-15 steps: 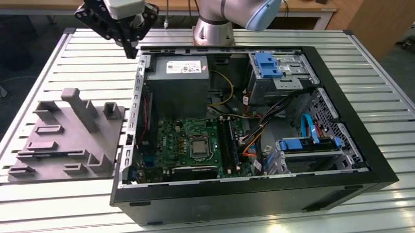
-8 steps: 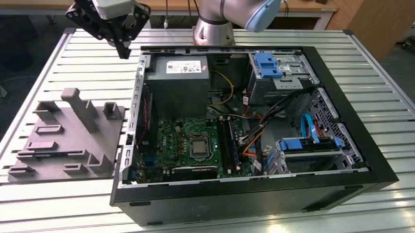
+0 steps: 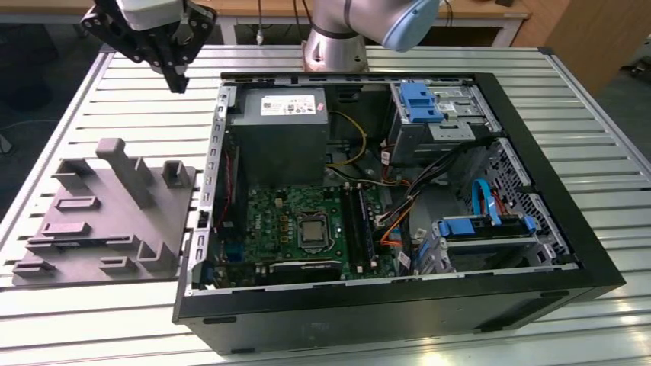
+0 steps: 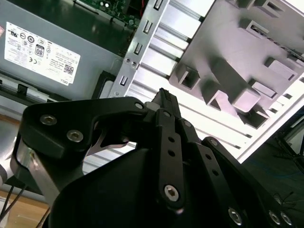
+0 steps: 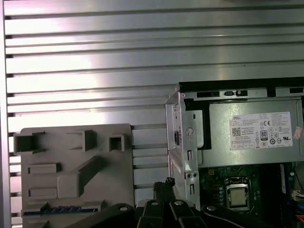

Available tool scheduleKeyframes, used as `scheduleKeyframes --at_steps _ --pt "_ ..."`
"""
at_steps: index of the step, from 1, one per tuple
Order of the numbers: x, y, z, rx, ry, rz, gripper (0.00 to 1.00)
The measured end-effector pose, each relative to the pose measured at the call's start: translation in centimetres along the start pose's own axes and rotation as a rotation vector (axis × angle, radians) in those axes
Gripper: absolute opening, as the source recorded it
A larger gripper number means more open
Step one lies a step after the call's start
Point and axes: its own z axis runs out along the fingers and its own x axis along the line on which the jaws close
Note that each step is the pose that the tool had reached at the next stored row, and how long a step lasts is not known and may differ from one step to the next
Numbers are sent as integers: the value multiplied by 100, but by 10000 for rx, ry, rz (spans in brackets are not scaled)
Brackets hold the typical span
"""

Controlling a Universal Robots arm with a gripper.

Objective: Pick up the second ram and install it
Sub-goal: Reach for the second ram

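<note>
**Clerk:** Item one, tool: condition and place?

**Keeper:** Tool [image 3: 179,82]: fingers closed tip to tip, nothing held. In the second wrist view the fingertips [image 4: 164,97] meet with no gap. It hangs in the air over the tabletop [image 3: 133,114], off the power-supply corner of the computer case [image 3: 407,320], on the exterior view's left of the case.

**Clerk:** Item two, second ram?

**Keeper:** Second ram [image 5: 61,209]: one piece, seated on edge in a slot of the grey tray [image 5: 71,142], with its row of chips showing. The tray lies flat on the tabletop just beside the case's side wall, on the exterior view's left. The ram is well apart from the tool.

**Clerk:** Item three, case contents?

**Keeper:** The case is open on top. Inside are the power supply [image 3: 277,137], the motherboard [image 3: 295,229] and the memory sockets [image 3: 351,221].
</note>
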Motion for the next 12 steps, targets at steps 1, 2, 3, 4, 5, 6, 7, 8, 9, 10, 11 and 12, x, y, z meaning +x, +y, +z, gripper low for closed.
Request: scheduleKeyframes --at_steps 1,2,3,4,5,6,7,8,9,10,11,12 --pt "23 -2 -1 0 -2 0 10" --pt "44 -4 -2 0 -3 0 10" --pt "63 -6 -2 0 -5 -1 10" --pt "78 -8 -3 -2 -6 0 10" --pt "91 -11 -3 -2 -7 0 10" --pt "102 -14 -3 -2 -6 0 10" --pt "112 -18 -3 -1 -6 0 10" --pt "123 -22 -2 -1 -6 -1 10" --pt "134 -28 -2 -1 -6 0 10" --pt "145 -33 -1 -1 -6 0 10" --pt "157 -40 0 -2 -6 0 10" --pt "168 -46 1 -2 -7 0 10"
